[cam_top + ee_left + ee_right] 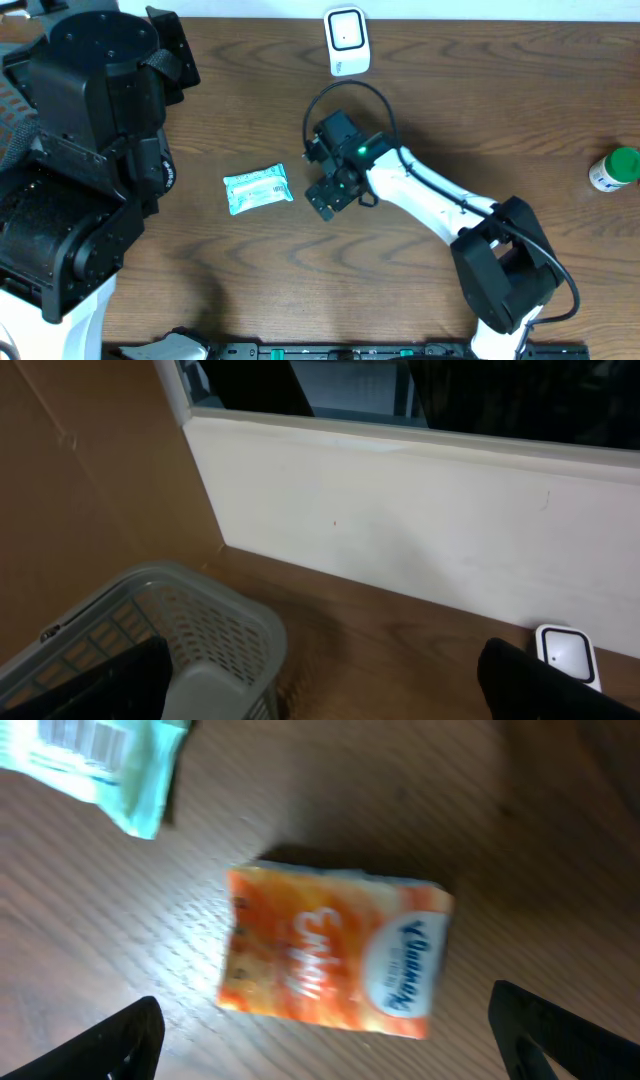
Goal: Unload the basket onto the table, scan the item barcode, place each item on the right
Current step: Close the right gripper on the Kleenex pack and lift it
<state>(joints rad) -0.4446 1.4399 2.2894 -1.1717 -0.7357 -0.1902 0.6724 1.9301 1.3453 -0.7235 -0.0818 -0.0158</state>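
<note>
Right gripper (335,1042) hovers, jaws wide, over the orange tissue pack (335,952).
The right arm reaches to mid-table, wrist pointing down. The pack apparently lies flat, unheld, near the teal packet (258,188). The left gripper (320,685) is raised, open and empty. The scanner (347,40) stands well apart.

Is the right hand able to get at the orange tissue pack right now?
Probably yes: the right hand hangs open over the orange tissue pack, which lies between its fingers, uncovered; the green packet lies apart.

Right hand (316,177) near teal packet (258,188)
</note>
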